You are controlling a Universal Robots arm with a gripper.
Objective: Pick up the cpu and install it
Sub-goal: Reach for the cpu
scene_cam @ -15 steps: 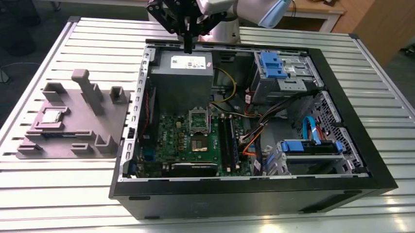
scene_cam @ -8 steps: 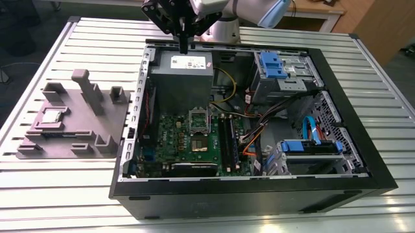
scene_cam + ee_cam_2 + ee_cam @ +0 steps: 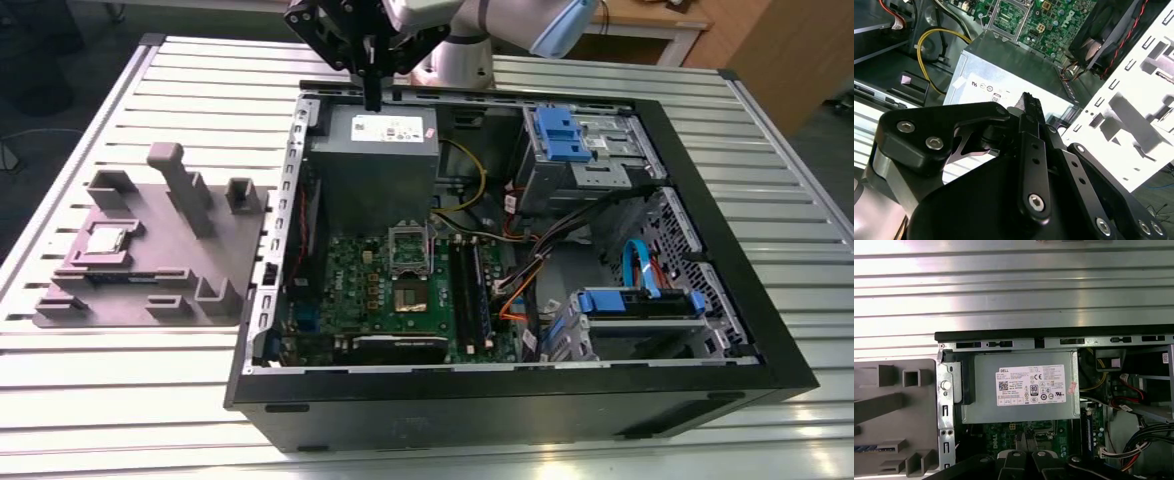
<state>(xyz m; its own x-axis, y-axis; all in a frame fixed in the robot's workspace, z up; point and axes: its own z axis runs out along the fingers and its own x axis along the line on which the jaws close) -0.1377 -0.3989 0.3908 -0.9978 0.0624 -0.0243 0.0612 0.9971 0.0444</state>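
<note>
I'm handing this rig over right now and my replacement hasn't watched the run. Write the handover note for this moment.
Gripper: fingers shut, holding nothing. It hangs above the grey metal box with the white label inside the open computer case.
Cpu: lies flat on the grey fixture on the table, to the exterior view's left of the case, well apart from the gripper.
Socket: on the green board inside the case; the cpu is not in it.
Done: nothing of the task shows as done.
Left: both the pickup and the install.

Slatted metal table (image 3: 134,400), wooden furniture (image 3: 767,60) behind
</note>
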